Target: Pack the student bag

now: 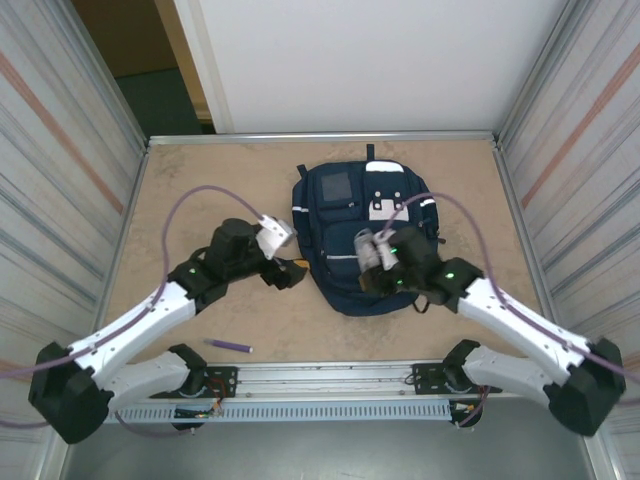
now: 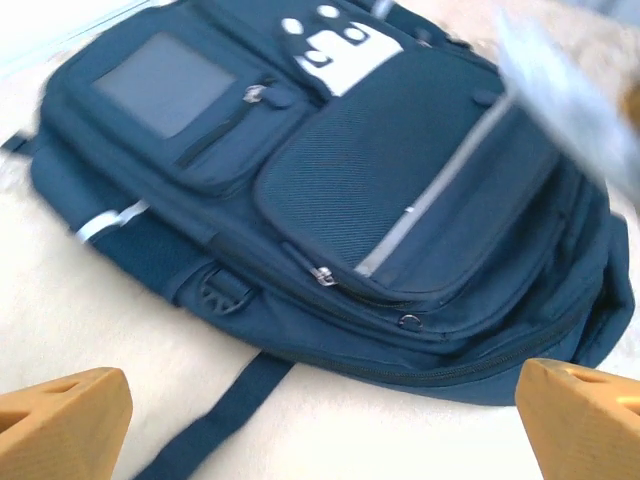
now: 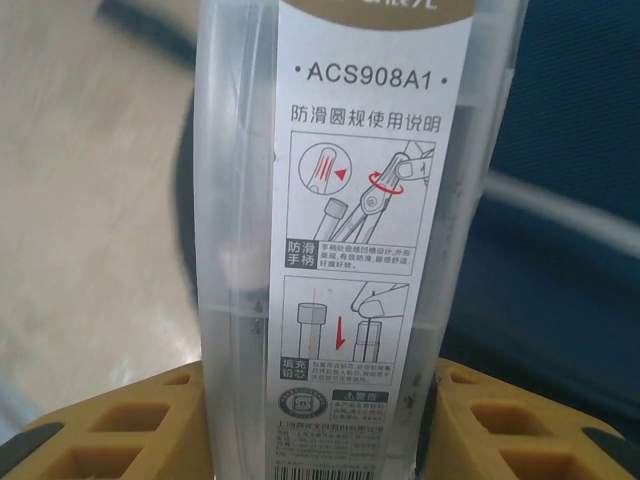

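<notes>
We are gripping a clear compass case [image 3: 340,200] in the right gripper [image 3: 325,420] above the student bag [image 1: 345,230]. The left gripper [image 2: 320,430] is hovering beside it, jaws spread wide.

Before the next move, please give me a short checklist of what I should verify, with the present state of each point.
1. Right gripper grips the clear plastic case, a finger on each side: ok.
2. Case is held above the student bag: ok.
3. A compartment is open to receive the case: front pockets look zipped, not ok; main compartment, cannot tell.
4. Left gripper is open and empty beside the bag: ok.
5. Purple pen lies on the table, outside the bag: not ok.
</notes>
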`<act>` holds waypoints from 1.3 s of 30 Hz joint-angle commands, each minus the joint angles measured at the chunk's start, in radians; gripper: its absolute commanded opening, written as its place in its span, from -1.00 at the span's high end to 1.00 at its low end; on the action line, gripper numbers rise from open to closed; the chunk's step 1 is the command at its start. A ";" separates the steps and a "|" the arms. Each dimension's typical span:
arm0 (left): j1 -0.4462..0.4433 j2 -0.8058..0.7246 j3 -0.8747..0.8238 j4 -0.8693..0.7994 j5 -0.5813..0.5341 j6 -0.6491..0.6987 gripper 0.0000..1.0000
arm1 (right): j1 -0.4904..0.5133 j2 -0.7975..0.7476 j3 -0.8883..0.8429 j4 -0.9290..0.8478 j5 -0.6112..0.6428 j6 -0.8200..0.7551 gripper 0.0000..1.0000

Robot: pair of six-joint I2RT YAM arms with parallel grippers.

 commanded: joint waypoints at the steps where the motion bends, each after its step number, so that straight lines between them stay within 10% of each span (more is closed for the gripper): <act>1: -0.088 0.078 -0.025 0.161 -0.037 0.328 -0.97 | -0.171 -0.090 -0.026 0.026 -0.099 0.033 0.23; 8: -0.188 0.358 0.073 0.262 -0.112 0.581 -0.89 | -0.444 -0.141 -0.015 0.027 -0.260 0.043 0.27; 20: -0.220 0.632 0.202 0.394 -0.292 0.590 -0.26 | -0.474 -0.184 -0.064 0.024 -0.287 0.064 0.26; 39: -0.245 0.725 0.337 0.250 -0.096 0.648 -0.49 | -0.476 -0.209 -0.092 0.041 -0.276 0.096 0.29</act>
